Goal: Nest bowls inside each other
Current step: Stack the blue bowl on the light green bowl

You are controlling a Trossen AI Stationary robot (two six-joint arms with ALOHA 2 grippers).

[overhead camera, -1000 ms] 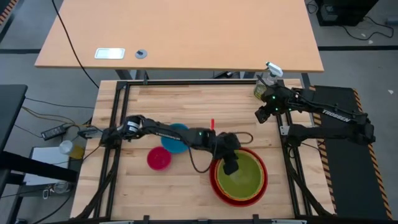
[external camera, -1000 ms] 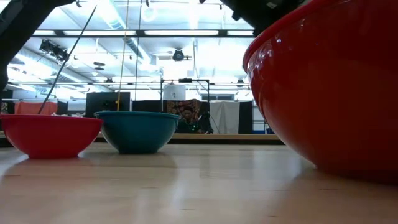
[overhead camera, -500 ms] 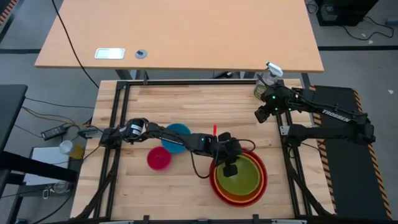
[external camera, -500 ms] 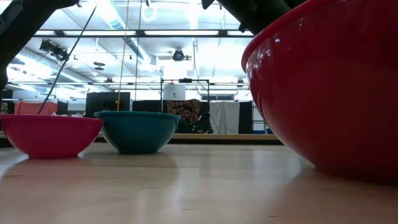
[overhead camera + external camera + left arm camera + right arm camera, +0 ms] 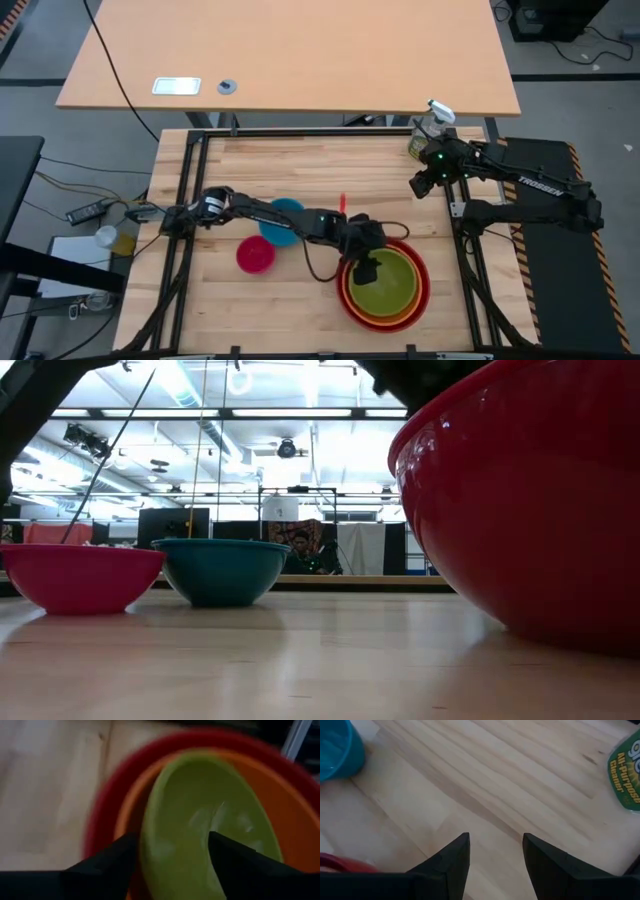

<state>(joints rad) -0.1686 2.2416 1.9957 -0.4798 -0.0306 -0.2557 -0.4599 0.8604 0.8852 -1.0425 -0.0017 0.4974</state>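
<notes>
A lime green bowl (image 5: 388,283) sits in an orange bowl (image 5: 352,297), which sits in the red bowl (image 5: 425,290) at the table's near right. My left gripper (image 5: 367,268) is open at their left rim, one finger inside the green bowl and one outside it (image 5: 172,842). The blue bowl (image 5: 283,222) and the pink bowl (image 5: 255,255) stand on their bases left of the stack. My right gripper (image 5: 420,185) hangs open over bare wood at the far right. My left gripper stands astride the green bowl's left rim (image 5: 146,845), slanting down from the table's left. The outer finger (image 5: 117,860) lies close against the rim between the green and orange bowls; whether it touches I cannot tell. The inner finger (image 5: 227,857) stands apart from the wall.
A clear spray bottle (image 5: 430,128) stands at the far right corner behind my right gripper. Black frame rails (image 5: 190,200) run along the table's edges. In the low view the red bowl (image 5: 520,510) fills the right side.
My left gripper has rolled a little at the wrist and opened, letting go of the green bowl's rim. The green bowl, tipped up and off-centre a second ago, still lies tipped inside the orange bowl.
</notes>
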